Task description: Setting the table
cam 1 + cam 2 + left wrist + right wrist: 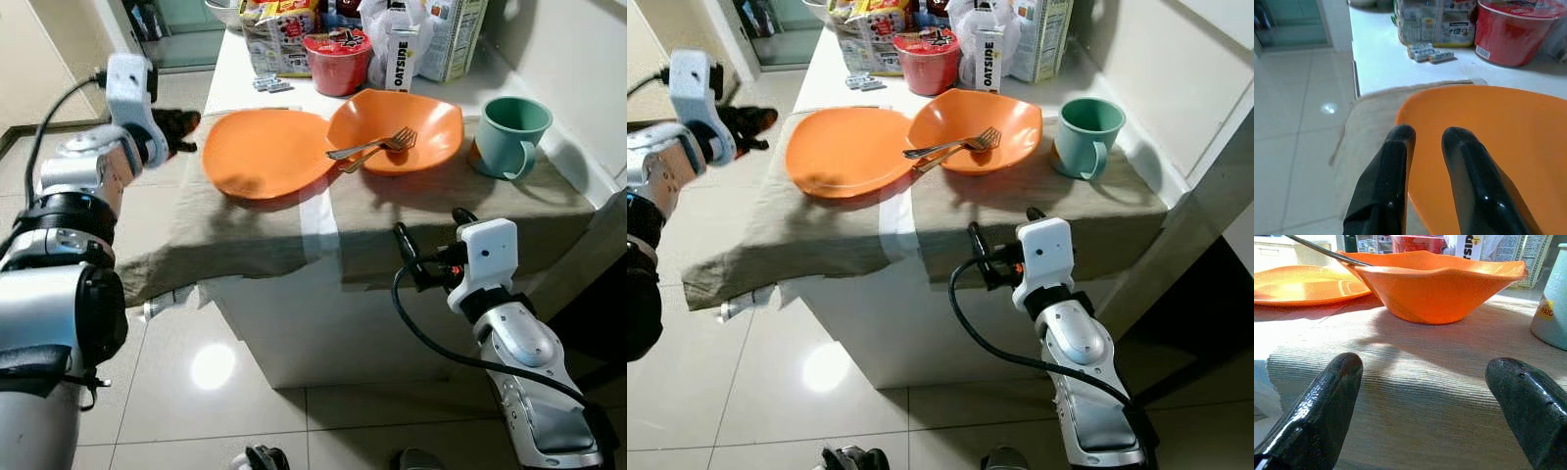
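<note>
Right end effector (431, 247): nearest to you, level with the front edge of the worktop (294, 323), below the bowl; fingers spread wide, holding nothing.
Left end effector (1425, 142): raised at the plate's left rim; the two fingers sit close together with a narrow gap, nothing between them; you cannot tell whether they touch the plate.
Cloth (255, 235): grey-brown, ribbed; it covers the near part of the worktop and hangs over the front edge.
Plate (269, 152): orange, flat, wavy rim; lies on the cloth, its right edge tucked under the bowl's rim.
Bowl (397, 127): orange, wavy rim, just right of the plate.
Fork (377, 147): metal; tines in the bowl, handle reaching out over the plate.
Mug (509, 137): pale green, upright, right of the bowl, apart from it.
Far end of worktop: red tub (338, 61), Oatside carton (402, 54), food packets (279, 34).
Floor (196, 372): pale glossy tiles with a light glare.
Left wrist view adds: small batteries (1427, 53) on bare white worktop beyond the plate.
Right wrist view adds: a yellow label on the mug's side.
</note>
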{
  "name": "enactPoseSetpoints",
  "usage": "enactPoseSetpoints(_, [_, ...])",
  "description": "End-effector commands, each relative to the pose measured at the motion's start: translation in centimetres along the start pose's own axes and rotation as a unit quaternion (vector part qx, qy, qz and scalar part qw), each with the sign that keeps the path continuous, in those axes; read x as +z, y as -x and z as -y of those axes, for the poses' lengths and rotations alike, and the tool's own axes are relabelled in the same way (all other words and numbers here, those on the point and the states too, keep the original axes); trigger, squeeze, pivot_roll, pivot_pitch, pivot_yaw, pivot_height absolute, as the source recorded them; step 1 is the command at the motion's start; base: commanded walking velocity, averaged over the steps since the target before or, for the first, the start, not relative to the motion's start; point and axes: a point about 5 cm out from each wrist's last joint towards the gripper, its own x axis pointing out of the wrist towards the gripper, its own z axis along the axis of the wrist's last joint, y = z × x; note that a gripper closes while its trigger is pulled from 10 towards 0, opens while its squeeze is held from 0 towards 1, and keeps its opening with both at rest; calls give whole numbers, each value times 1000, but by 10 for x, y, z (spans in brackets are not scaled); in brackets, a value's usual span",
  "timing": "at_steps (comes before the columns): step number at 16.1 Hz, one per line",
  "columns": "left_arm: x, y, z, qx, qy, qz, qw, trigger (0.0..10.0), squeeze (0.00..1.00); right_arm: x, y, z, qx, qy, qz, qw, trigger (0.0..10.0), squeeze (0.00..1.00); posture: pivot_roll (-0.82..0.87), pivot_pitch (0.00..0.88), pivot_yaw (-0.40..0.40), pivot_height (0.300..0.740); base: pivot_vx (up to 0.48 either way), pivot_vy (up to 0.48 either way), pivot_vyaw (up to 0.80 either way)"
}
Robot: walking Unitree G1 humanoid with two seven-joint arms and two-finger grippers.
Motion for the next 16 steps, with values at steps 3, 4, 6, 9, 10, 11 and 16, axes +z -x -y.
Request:
enactPoseSetpoints(3, [-7,0,0,6,16,-2,1000,10000,0,2,2,1,4,-1,5,1000,10000,0,-259,65,86,740,0,0,0])
enactPoseSetpoints(4, [-7,-1,1,5,15,0,1000,10000,0,2,2,1,3,-1,5,1000,10000,0,-259,65,86,740,0,0,0])
enactPoseSetpoints(6, [-9,-2,6,-8,30,-1,1000,10000,0,2,2,2,3,0,4,1000,10000,0,-260,69,86,740,0,0,0])
enactPoseSetpoints(9, [-23,-3,8,-9,52,-22,998,10000,0,1,3,2,5,0,3,1000,10000,0,-262,72,86,740,0,0,0])
enactPoseSetpoints(10, [-26,-3,7,-8,55,-28,998,10000,0,0,3,2,4,0,2,1000,10000,0,-262,72,86,740,0,0,0])
enactPoseSetpoints(11, [-28,-2,5,1,54,-34,998,10000,0,0,3,2,4,0,1,1000,10000,0,-263,74,88,740,0,0,0])
enactPoseSetpoints(16, [-26,-4,8,0,34,-30,999,10000,1000,-2,4,2,2,-1,-1,1000,10000,0,-266,78,91,740,0,0,0])
